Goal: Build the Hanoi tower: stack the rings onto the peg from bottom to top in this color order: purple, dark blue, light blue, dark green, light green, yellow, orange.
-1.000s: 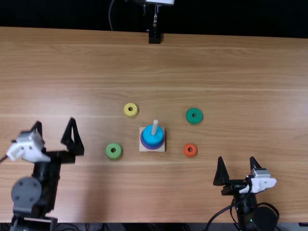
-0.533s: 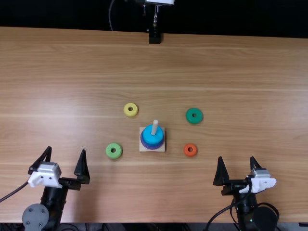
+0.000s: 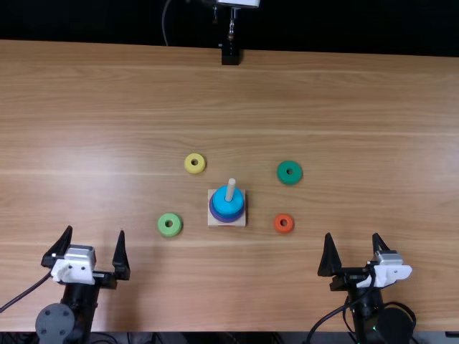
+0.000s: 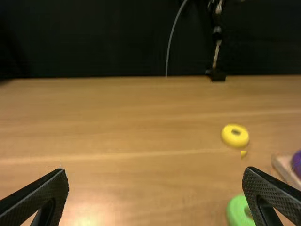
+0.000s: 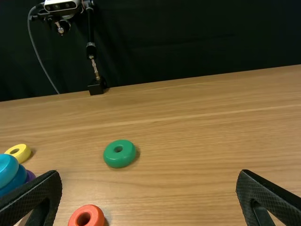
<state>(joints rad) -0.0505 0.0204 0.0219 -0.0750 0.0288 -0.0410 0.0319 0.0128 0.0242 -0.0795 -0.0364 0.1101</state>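
On the far right side of the peg point(image 3: 230, 189), we see the dark green ring point(image 3: 281, 173) flat on the bench point(image 3: 344, 100), next by our reading to go over the light blue ring point(image 3: 220, 198). The right gripper point(image 3: 352, 235), spread and empty, sits right of the peg on its near side, closer to our ring, which lies ahead and inward; the left gripper point(image 3: 96, 229), also spread and empty, is well left of the peg.
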